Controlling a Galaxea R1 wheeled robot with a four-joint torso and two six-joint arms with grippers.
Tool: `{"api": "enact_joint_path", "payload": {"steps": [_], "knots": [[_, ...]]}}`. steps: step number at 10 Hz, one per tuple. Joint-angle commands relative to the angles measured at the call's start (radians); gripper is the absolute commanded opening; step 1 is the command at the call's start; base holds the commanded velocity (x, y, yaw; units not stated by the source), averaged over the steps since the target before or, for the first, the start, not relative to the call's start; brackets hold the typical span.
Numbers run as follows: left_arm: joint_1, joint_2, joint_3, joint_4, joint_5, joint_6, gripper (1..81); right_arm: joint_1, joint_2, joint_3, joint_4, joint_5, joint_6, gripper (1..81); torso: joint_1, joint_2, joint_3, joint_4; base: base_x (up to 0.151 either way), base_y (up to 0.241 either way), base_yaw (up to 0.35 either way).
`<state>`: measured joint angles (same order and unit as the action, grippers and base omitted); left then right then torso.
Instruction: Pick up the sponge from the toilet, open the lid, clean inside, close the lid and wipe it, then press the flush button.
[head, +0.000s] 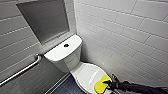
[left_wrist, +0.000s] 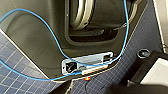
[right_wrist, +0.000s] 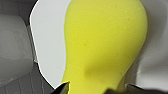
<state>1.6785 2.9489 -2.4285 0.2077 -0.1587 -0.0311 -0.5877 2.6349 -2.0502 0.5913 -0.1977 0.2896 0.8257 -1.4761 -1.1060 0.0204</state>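
Note:
The white toilet (head: 65, 58) stands in the corner with its lid (head: 85, 74) down. The dark flush button (head: 66, 45) sits in the flat tank top. The yellow sponge (head: 101, 85) lies on the front right part of the lid. My right gripper (head: 110, 83) reaches in from the right and is open at the sponge's near end. In the right wrist view the sponge (right_wrist: 105, 45) looms large over the lid (right_wrist: 47, 37), with my right gripper (right_wrist: 98, 90) straddling its narrow end, one dark fingertip (right_wrist: 62, 89) on each side. The left wrist view looks down at my own base.
A metal grab bar (head: 23, 69) runs along the left wall under a grey recess (head: 45, 20). White tiled wall (head: 130, 32) closes in on the right. Dark blue tiled floor (head: 64, 88) lies left of the bowl. A blue cable (left_wrist: 53, 42) loops over my base.

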Motion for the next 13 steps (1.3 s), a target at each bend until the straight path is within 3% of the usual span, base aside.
{"api": "enact_joint_path", "payload": {"steps": [1, 7, 13], "knots": [[0.042, 0.016, -0.017, -0.002, 0.079, 0.0, 81.1, 0.131, -0.007, 0.016, 0.025, -0.06, 0.022, 81.1, 0.0, 0.0, 0.0, 0.0, 0.0, 0.0, 0.0], [0.042, 0.021, -0.026, -0.004, 0.079, -0.001, 81.1, 0.159, 0.05, -0.082, 0.022, -0.117, 0.072, 81.1, 0.0, 0.0, 0.0, 0.0, 0.0, 0.0, 0.0], [0.042, 0.021, -0.026, -0.004, 0.079, -0.006, 81.1, 0.159, 0.092, -0.146, -0.021, -0.117, 0.071, 81.1, 0.0, 0.0, 0.0, 0.0, 0.0, 0.0, 0.0]]}}
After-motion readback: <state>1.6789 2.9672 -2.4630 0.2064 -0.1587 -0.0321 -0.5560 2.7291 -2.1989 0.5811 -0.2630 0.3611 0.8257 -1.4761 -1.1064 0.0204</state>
